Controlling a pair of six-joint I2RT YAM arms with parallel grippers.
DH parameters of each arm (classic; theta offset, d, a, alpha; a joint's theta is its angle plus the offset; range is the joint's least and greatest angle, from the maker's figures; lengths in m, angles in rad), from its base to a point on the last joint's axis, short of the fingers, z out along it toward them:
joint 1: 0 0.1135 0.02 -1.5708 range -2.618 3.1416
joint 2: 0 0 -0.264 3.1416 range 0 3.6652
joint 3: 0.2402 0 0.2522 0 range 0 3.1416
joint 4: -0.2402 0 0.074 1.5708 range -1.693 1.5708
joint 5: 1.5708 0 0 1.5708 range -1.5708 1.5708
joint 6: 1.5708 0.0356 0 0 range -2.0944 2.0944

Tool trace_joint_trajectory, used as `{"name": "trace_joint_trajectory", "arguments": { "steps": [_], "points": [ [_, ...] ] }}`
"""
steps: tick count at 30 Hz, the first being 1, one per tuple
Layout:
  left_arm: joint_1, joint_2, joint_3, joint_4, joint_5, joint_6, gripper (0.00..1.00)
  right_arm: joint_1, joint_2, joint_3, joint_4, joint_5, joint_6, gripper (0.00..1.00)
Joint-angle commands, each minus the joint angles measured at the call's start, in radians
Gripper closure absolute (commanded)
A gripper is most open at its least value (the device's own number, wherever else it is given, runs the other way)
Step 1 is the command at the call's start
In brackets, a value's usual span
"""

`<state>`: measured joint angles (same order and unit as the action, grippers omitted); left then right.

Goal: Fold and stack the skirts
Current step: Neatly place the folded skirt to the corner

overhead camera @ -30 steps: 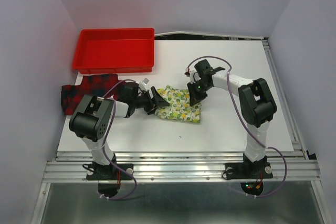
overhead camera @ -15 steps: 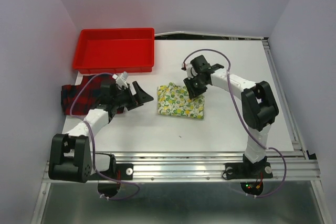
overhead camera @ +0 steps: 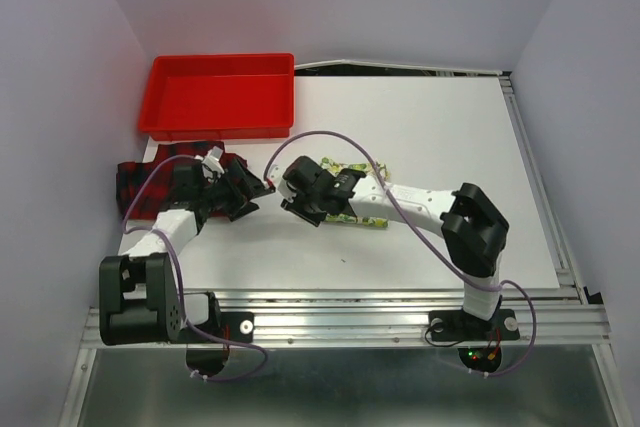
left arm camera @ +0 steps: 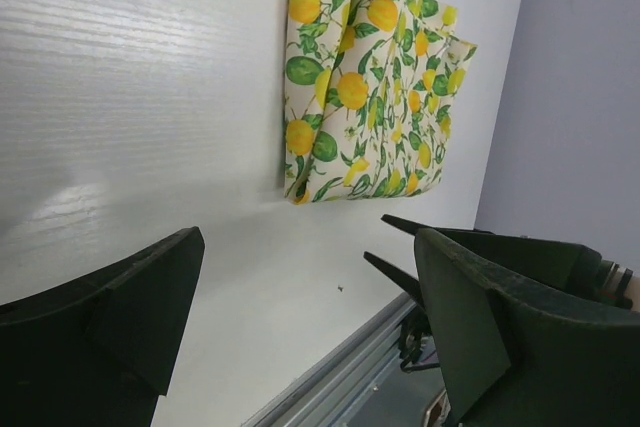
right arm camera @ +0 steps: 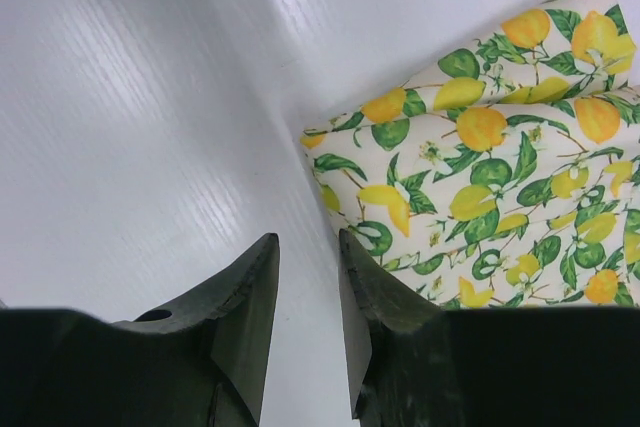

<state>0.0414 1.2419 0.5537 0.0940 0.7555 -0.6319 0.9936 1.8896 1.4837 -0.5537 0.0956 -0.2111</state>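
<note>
We find the lemon skirt [right arm camera: 500, 177] folded flat on the counter [overhead camera: 430, 127], with the right gripper [right arm camera: 308, 247] at its left corner, jaws parted narrowly and holding nothing. The plaid skirt [overhead camera: 140, 187] lies spread out well to the left of the lemon skirt, its long axis running left-right with one end pointing toward it. The left gripper [left arm camera: 305, 247], jaws wide and empty, hangs between the two, so we judge the left arm nearer for the plaid fold.

left arm [overhead camera: 165, 229] bent, forearm angled inward, left gripper [overhead camera: 252, 190] spread wide. right arm [overhead camera: 420, 205] stretched way across leftward, right gripper [overhead camera: 297, 199] only cracked apart, nothing pinched. both tips close together.
</note>
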Motion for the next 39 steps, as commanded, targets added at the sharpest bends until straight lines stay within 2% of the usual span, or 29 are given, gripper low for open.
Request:
{"name": "trace_joint_trajectory", "arguments": {
  "steps": [1, 5, 12, 14, 19, 20, 24, 25, 33, 39],
  "points": [
    [0.023, 0.043, 0.011, -0.011, 0.027, -0.028, 0.02, 0.011, 0.046, -0.026, 0.124, 0.116, -0.001, 0.64],
    [0.034, 0.076, 0.022, -0.008, 0.033, -0.028, 0.02, 0.043, 0.062, -0.083, 0.251, 0.187, -0.057, 0.62],
    [0.034, 0.106, 0.041, -0.011, 0.019, -0.025, 0.02, 0.068, 0.108, -0.135, 0.314, 0.211, -0.109, 0.6],
    [0.035, 0.117, 0.041, -0.013, 0.013, -0.025, 0.02, 0.068, 0.123, -0.14, 0.322, 0.214, -0.111, 0.62],
    [0.017, 0.159, 0.061, -0.02, 0.01, -0.025, 0.02, 0.068, 0.092, -0.154, 0.34, 0.223, -0.096, 0.97],
    [0.008, 0.172, 0.069, -0.023, 0.008, -0.023, 0.02, 0.068, 0.085, -0.154, 0.344, 0.23, -0.094, 0.99],
    [-0.035, 0.212, 0.112, -0.025, -0.007, -0.04, 0.02, 0.068, 0.036, -0.152, 0.351, 0.228, -0.102, 0.99],
    [-0.078, 0.235, 0.12, -0.019, -0.025, -0.043, 0.02, 0.068, 0.026, -0.152, 0.351, 0.214, -0.103, 0.99],
    [-0.153, 0.355, 0.184, 0.058, -0.038, -0.081, 0.02, 0.068, -0.047, -0.183, 0.351, 0.178, -0.112, 0.99],
    [-0.241, 0.387, 0.173, 0.289, 0.018, -0.195, 0.02, 0.068, -0.052, -0.195, 0.353, 0.162, -0.12, 0.99]
  ]
}}
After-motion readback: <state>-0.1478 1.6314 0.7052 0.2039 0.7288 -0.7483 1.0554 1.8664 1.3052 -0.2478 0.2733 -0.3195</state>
